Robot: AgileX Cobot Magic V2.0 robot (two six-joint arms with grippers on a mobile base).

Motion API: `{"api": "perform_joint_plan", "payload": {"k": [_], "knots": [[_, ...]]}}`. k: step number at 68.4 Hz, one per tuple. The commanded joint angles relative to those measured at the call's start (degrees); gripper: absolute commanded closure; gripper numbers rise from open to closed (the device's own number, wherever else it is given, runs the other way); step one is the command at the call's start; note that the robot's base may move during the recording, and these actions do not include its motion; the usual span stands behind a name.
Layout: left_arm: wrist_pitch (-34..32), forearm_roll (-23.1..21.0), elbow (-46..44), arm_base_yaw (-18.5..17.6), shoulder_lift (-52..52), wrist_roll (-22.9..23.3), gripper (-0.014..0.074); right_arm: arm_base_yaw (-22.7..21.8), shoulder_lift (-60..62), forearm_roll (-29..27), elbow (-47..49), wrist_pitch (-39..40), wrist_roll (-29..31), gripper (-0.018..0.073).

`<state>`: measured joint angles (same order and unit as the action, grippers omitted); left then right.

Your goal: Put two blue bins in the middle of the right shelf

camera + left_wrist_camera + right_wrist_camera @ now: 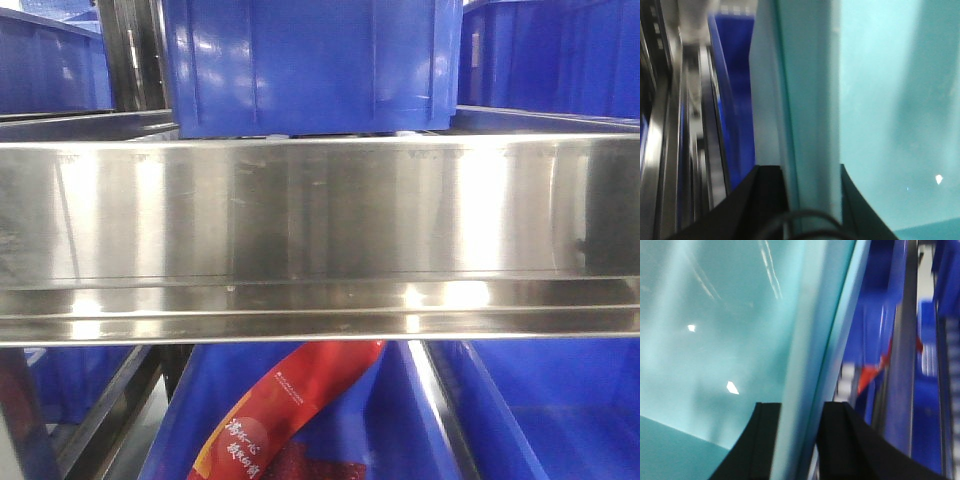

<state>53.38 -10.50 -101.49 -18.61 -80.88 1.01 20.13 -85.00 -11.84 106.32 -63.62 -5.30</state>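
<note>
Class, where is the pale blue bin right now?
In both wrist views: the pale blue bin's rim sits between the left gripper's and right gripper's fingers, dark blue crates alongside.

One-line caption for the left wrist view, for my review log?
Left gripper fingers straddle the rim of a pale blue bin, with dark blue crates and steel shelving blurred at left.
</note>
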Motion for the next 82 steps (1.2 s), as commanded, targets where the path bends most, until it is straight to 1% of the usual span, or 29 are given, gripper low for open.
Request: {"api": "perform_joint_plan", "payload": {"k": [1, 6, 11, 15, 27, 41, 47, 53, 59, 72, 76, 78, 80, 82], "knots": [[4.6, -2.6, -1.0, 0.0, 1.4, 0.6, 0.0707, -0.1, 1.4, -0.5, 0.9, -3.6, 2.0, 0.0713], [9.7, -2.9, -1.0, 0.0, 1.4, 0.6, 0.0707, 0.0, 1.7, -0.5, 0.9, -6.3, 2.4, 0.0713], [14.5, -3.3, -1.0, 0.0, 1.4, 0.6, 0.0707, 0.0, 2.4, -0.5, 0.9, -6.3, 2.9, 0.0713], [16.6, -3.3, -0.9, 0.0, 1.4, 0.6, 0.0707, 0.0, 2.7, -0.5, 0.9, -6.3, 2.9, 0.0713], [16.6, -3.2, 2.5, 0.0, 1.5, 0.6, 0.0707, 0.0, 2.7, -0.5, -0.8, -6.3, 3.2, 0.0713], [16.6, -3.0, 11.3, 0.0, 1.5, 0.5, 0.0707, 0.0, 2.7, -0.5, -10.1, -6.3, 3.2, 0.0713], [14.2, -3.0, 15.2, 0.0, 1.5, 0.5, 0.0707, 0.0, 2.7, -0.5, -14.9, -3.4, 3.2, 0.0713], [11.2, -3.0, 18.3, 0.0, 1.5, -1.0, 0.0707, 0.0, 2.7, -0.5, -19.8, 1.3, 3.2, 0.0713], [8.3, -3.0, 20.8, 0.0, 1.5, -1.0, 0.0707, 0.0, 2.7, -0.5, -23.1, 5.4, 3.2, 0.0713], [5.0, -3.0, 23.1, 0.0, 1.5, -1.0, 0.07, 0.0, 2.3, -0.5, -24.5, 7.1, 3.2, 0.0711], [5.0, -3.0, 23.1, 0.0, 1.5, -1.0, 0.0677, 0.0, 2.2, -0.5, -24.5, 7.1, 3.2, 0.0687], [5.0, -3.0, 23.1, 0.0, 1.3, -1.0, 0.0649, 0.0, 2.2, -0.5, -24.5, 7.1, 3.2, 0.066], [5.0, -3.0, 23.1, 0.0, 1.1, -1.0, 0.0613, 0.0, 2.2, -0.5, -24.5, 7.1, 3.2, 0.0611], [5.1, -3.0, 23.1, 0.0, 1.0, -1.0, 0.0569, 0.0, 2.2, -0.5, -24.5, 7.1, 3.2, 0.0531]]}}
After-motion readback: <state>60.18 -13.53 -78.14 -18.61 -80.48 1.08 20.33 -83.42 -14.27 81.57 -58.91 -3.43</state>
